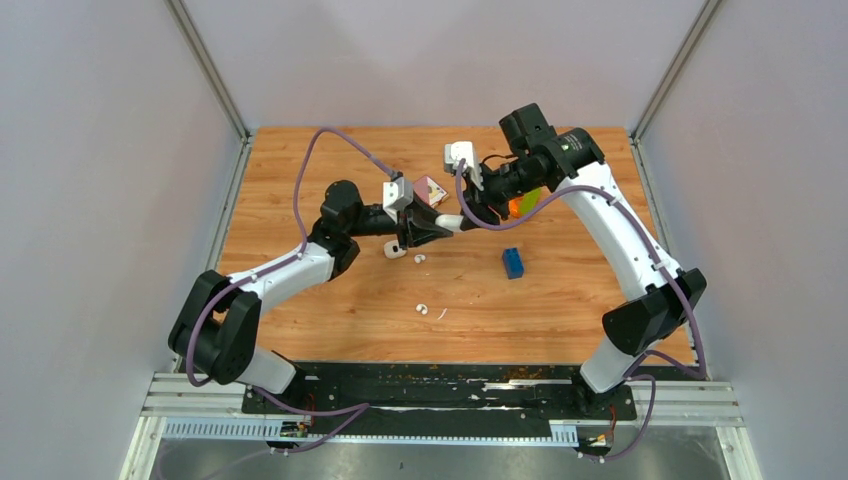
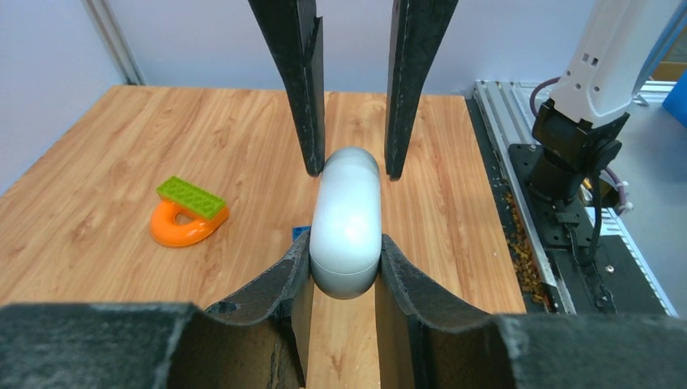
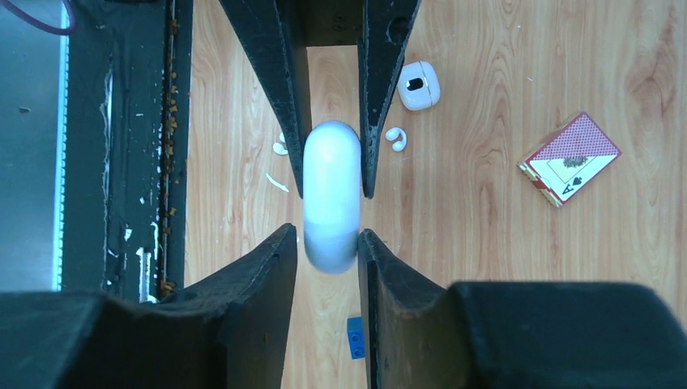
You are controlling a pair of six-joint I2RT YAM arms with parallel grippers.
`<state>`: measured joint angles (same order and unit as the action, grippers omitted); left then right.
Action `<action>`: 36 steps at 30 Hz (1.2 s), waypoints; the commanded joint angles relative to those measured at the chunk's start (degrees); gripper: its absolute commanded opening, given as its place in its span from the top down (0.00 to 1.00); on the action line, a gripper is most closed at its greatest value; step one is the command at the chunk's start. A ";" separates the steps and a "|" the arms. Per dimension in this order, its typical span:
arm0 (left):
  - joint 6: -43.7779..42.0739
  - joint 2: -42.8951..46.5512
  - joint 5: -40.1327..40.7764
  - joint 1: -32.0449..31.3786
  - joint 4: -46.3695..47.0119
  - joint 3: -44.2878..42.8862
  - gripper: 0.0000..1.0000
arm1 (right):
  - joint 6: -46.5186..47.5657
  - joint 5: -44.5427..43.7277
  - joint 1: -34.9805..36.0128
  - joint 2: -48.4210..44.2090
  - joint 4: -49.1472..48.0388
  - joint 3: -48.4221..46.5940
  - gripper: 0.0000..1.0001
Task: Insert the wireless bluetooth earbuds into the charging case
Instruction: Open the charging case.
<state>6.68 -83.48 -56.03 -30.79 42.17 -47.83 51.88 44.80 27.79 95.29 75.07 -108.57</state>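
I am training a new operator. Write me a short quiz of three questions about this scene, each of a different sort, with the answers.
1. True or false: the small cream-white rounded-square charging case lies on the wooden table, outside any jaws.
2. What do the left gripper and the right gripper hold between them, above the table?
A) the red playing-card box
B) the smooth white oval object
C) the blue toy brick
3. How many tiny white curved earbuds lie loose on the table in the top view?

Key: 1 true; 2 B; 3 two.
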 commanded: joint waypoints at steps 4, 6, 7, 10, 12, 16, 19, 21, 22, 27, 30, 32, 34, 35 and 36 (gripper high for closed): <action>-0.44 0.08 -1.12 -0.26 1.42 -2.18 1.00 | 4.25 -0.27 2.04 1.01 1.40 -1.02 0.75; -0.21 0.03 -0.93 -0.24 1.57 -2.18 1.00 | 3.94 -0.72 2.07 1.25 0.98 -0.98 0.78; -0.06 -0.01 -0.81 -0.22 1.71 -2.18 1.00 | 3.87 -0.90 2.07 1.34 0.88 -0.97 0.79; 0.08 -0.17 -0.68 -0.27 1.99 -2.26 1.00 | 3.70 -0.92 2.12 1.63 1.18 -0.95 0.72; 0.30 -0.26 -0.62 -0.24 2.26 -2.37 1.00 | 3.44 -0.68 2.19 1.57 1.31 -0.83 0.65; 0.69 -0.44 -0.43 -0.27 2.65 -2.44 1.00 | 3.18 -1.00 2.32 1.65 0.99 -0.50 0.65; 0.80 -0.44 -0.32 -0.32 2.52 -2.42 1.00 | 2.77 -0.96 2.32 1.96 0.82 -0.73 0.71; 0.84 -0.45 0.00 -0.30 2.18 -2.29 0.99 | 2.37 -1.02 2.30 2.16 0.51 -1.16 0.77; 0.99 -0.41 0.42 -0.28 2.15 -2.15 0.91 | 2.25 -1.09 2.34 2.18 0.46 -1.31 0.80; 3.66 0.03 3.19 -0.26 3.03 -0.77 0.56 | 1.30 -2.17 2.04 2.01 -0.44 -1.63 0.87; 4.57 0.14 3.29 -0.24 3.44 -0.10 0.48 | 1.38 -2.70 1.95 1.92 -0.57 -1.63 0.88; 4.28 0.08 2.74 -0.24 3.44 -0.05 0.53 | 1.32 -2.86 1.82 1.84 -0.53 -1.71 0.88; 3.99 0.01 2.25 -0.24 3.34 -0.26 0.60 | 1.30 -2.94 1.77 1.80 -0.57 -1.83 0.88; 3.78 -0.13 1.88 -0.24 3.22 -0.39 0.62 | 1.25 -3.00 1.74 1.75 -0.65 -2.09 0.88; 3.47 -0.25 1.36 -0.23 2.98 -0.56 0.63 | 0.94 -3.04 1.62 1.81 -0.76 -2.41 0.88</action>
<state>10.31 -84.03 -54.19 -30.89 42.68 -47.72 53.45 41.23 29.50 97.17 75.42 -108.60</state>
